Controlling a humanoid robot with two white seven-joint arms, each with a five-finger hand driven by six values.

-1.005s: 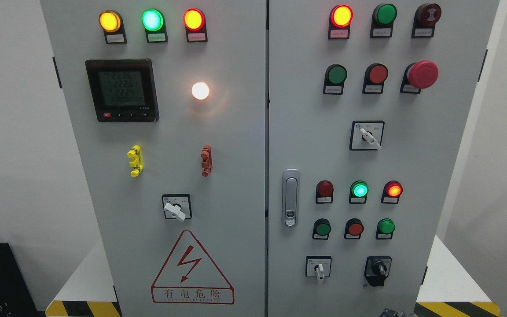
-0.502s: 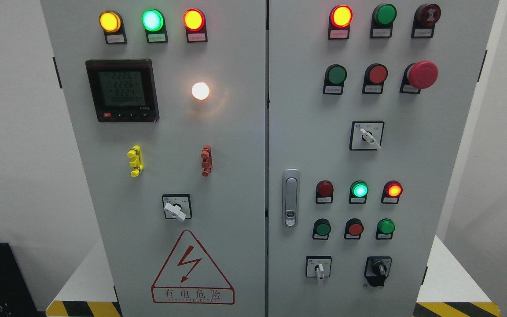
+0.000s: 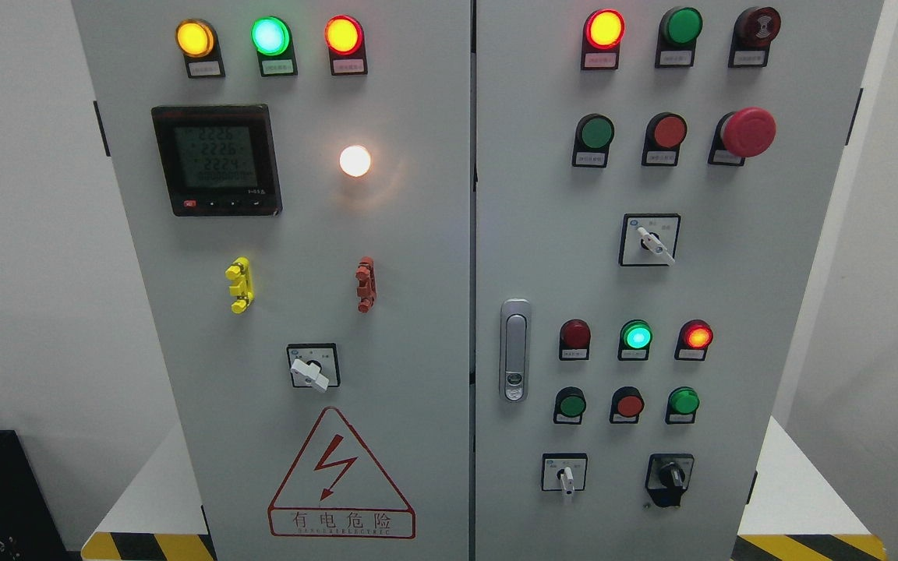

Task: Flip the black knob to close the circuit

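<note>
The black knob [image 3: 670, 476] sits at the lower right of the right cabinet door, on a grey plate, its pointer about upright. To its left is a white selector switch [image 3: 566, 474]. Above them are a row of green, red and green push buttons [image 3: 629, 404] and a row of lamps, with the green lamp [image 3: 636, 336] and the right red lamp [image 3: 697, 336] lit. Neither hand shows in the head view.
The grey cabinet has two doors with a silver door handle [image 3: 514, 349] on the right one. A red emergency stop button [image 3: 747, 132] stands out at the upper right. The left door carries a meter [image 3: 216, 160], a white selector [image 3: 311, 372] and a hazard sign [image 3: 340, 477].
A small grey object at the bottom edge below the black knob has dropped out of view since one second ago. The panel itself has not changed.
</note>
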